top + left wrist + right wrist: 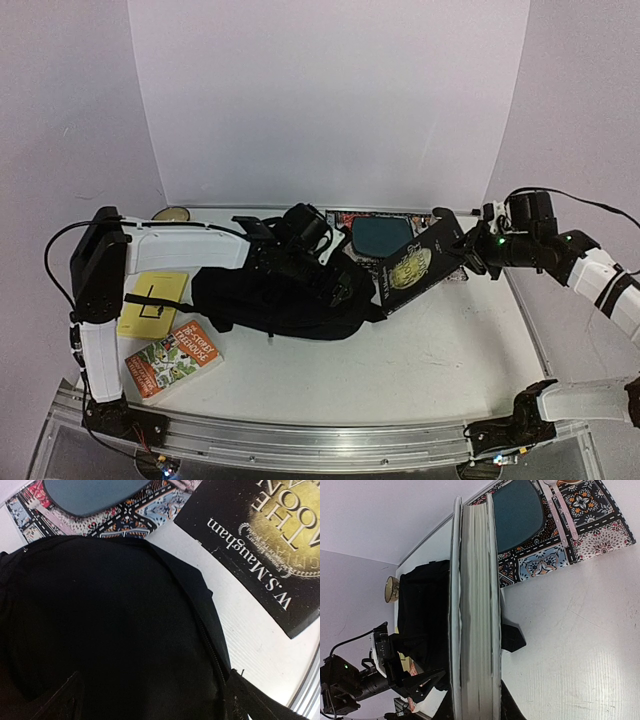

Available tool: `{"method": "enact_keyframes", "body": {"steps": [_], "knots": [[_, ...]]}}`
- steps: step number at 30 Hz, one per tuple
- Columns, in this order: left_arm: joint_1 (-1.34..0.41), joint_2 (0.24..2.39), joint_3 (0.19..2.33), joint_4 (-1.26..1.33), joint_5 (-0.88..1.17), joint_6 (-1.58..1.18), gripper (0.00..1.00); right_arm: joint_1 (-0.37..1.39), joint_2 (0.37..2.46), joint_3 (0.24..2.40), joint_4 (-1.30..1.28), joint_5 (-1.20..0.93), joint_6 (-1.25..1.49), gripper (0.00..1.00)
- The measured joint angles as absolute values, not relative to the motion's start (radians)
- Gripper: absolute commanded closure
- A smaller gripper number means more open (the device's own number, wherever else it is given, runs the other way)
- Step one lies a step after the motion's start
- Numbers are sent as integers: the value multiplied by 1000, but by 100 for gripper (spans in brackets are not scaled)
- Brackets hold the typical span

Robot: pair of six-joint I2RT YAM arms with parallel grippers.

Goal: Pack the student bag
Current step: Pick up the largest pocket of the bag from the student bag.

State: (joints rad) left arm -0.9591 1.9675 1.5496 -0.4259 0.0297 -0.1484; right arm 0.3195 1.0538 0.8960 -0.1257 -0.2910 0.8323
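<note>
1. Our left gripper [336,281] hangs over the large soft black fabric backpack [270,302]. Its fingers [60,702] are spread wide and hold nothing.
2. The backpack lies mid-table on the white table [440,350], between a flat yellow notebook [152,302] and the tilted book.
3. Our right gripper [468,250] is clamped on a black paperback with a gold moon cover [412,265] — held tilted, lower corner by the backpack's right end.

a robot lab bench [450,370]: plain white backdrop [330,100], aluminium base rail [300,442].
</note>
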Motion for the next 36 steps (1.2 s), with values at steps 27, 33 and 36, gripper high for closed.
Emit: {"method": "enact_keyframes", "body": {"steps": [27,33,36], "knots": [[-948,2128,1743,-547,-5,-184,100,319,1018,815,-32,-330,872,100],[-933,2005,1745,-558,-38,-191,100,319,1022,740,114,-386,967,100],[-923,1949,1747,-559,-46,-205,100,325,1031,698,182,-396,1026,100]]}}
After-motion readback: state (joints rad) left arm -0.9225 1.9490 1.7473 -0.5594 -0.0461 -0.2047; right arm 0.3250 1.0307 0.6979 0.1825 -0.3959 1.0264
